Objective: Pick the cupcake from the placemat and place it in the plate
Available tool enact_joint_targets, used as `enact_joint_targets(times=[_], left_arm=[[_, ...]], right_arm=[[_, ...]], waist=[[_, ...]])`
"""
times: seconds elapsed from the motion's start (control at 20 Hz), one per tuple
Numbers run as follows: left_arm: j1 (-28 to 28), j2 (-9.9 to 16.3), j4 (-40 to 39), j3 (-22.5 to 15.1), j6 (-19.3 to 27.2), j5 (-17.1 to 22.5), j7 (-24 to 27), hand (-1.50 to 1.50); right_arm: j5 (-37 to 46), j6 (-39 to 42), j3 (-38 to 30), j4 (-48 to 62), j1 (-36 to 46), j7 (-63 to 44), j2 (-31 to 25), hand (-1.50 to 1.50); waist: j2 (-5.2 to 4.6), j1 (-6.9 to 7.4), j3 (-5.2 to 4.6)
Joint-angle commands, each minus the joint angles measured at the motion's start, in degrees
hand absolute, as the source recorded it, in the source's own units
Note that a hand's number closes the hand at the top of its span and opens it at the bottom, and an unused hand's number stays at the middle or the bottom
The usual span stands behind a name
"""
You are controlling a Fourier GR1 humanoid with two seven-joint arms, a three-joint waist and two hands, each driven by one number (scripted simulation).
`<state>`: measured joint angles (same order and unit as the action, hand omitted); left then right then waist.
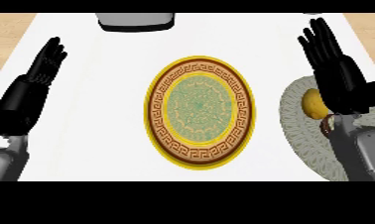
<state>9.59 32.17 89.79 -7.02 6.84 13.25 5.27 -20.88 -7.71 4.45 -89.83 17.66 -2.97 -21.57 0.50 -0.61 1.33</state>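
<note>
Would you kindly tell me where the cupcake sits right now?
The cupcake lies on the grey placemat at the head view's right, beside the right hand, right of the plate.

one head view looks steeply down at the counter (88, 94) from close above, plate (201, 113) central, forearms entering at lower left and lower right; no second view.

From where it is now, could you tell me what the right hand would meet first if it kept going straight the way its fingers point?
Probably a grey object: the open right hand points toward the counter's far edge, where part of it shows in its line.
</note>
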Motion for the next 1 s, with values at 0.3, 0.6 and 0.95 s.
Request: enact_joint_targets(times=[0.3, 0.6, 0.95], left_arm=[[-9.9, 1.5, -4.8, 1.3, 5.4, -5.6, -1.1, 0.0], [-14.2, -0.3, -4.8, -0.2, 6.7, -7.6, 0.5, 0.0], [-16.7, -2.3, -3.6, 0.6, 6.7, -10.0, 2.7, 0.0]], right_arm=[[3.2, -13.7, -19.4, 5.0, -11.9, 0.3, -9.3, -1.5], [2.9, -34.2, -26.6, -8.9, -15.7, 16.0, 10.8, -1.5], [5.8, -29.7, -19.3, -29.2, -35.2, 11.4, 14.6, -1.5]], waist=[[-1.57, -2.5, -1.98], [0.02, -1.11, -1.36], [-0.29, 0.06, -1.35]])
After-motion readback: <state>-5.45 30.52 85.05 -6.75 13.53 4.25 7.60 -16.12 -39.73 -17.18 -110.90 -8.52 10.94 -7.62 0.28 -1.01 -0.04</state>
